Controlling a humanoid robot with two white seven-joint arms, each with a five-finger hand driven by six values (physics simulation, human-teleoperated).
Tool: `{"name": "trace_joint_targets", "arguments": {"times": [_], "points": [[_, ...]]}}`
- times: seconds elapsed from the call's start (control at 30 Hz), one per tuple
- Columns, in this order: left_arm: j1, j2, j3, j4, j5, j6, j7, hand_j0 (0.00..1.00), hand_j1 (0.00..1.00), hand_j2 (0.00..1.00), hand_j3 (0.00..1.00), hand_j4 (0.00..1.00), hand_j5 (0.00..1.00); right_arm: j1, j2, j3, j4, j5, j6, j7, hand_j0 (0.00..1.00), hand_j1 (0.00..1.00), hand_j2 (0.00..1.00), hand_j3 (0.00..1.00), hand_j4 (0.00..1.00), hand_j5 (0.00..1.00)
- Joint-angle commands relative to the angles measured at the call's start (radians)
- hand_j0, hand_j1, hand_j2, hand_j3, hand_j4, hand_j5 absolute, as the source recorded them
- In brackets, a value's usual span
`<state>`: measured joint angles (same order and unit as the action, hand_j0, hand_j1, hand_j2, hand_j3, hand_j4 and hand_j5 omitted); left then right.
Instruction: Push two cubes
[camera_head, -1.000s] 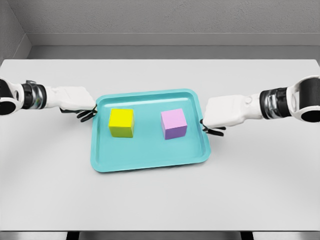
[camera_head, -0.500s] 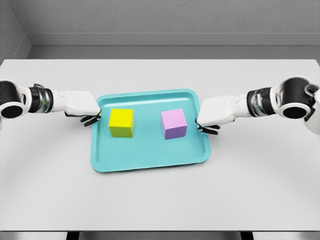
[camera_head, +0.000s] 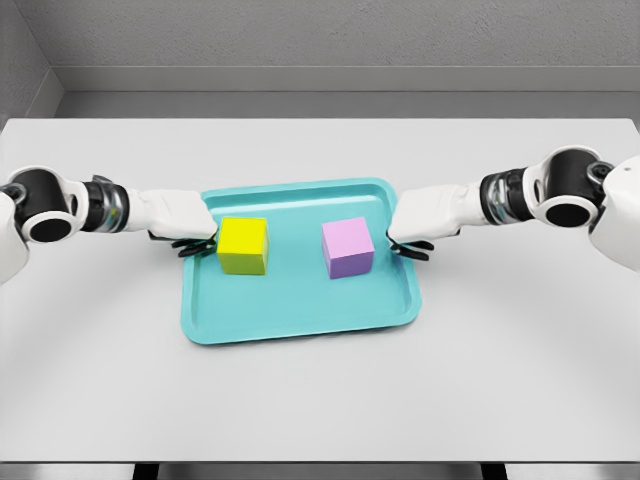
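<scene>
Left hand (camera_head: 185, 222) beside yellow cube (camera_head: 243, 245), right hand (camera_head: 418, 225) near purple cube (camera_head: 348, 247); curled fingers mostly hidden, empty.

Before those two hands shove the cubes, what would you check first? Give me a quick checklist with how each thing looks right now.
1. Yellow cube flat on the tray: ok.
2. Pink cube flat on the tray: ok.
3. Left hand at the yellow cube's outer side: ok, right beside it; contact cannot tell.
4. Right hand at the pink cube's outer side: not ok, a gap remains.
5. Tray between the cubes free: ok.
6. Finger positions: cannot tell.
</scene>
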<state>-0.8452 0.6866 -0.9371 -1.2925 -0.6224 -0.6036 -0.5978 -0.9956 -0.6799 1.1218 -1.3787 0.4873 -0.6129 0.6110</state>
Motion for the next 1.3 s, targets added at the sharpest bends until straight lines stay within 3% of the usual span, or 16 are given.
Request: {"name": "trace_joint_targets", "arguments": {"times": [0.0,0.67,1.27], "points": [[0.0,-0.009,-0.006,-0.001,0.052,-0.007,-0.013,0.07,0.07,0.07,0.07,0.07,0.07,-0.002,0.008,0.006,0.023,-0.003,0.002,0.0,0.0,0.0,0.0,0.0,0.0,0.0],[-0.005,-0.01,-0.006,-0.01,0.098,-0.007,-0.013,0.07,0.07,0.07,0.07,0.07,0.07,-0.021,0.085,0.061,0.056,-0.003,0.002,0.0,0.0,0.0,0.0,0.0,0.0,0.0],[-0.003,-0.029,-0.006,0.001,0.138,-0.007,-0.013,0.07,0.07,0.07,0.07,0.07,0.07,-0.044,0.091,0.075,0.052,-0.004,0.002,0.0,0.0,0.0,0.0,0.0,0.0,0.0]]}}
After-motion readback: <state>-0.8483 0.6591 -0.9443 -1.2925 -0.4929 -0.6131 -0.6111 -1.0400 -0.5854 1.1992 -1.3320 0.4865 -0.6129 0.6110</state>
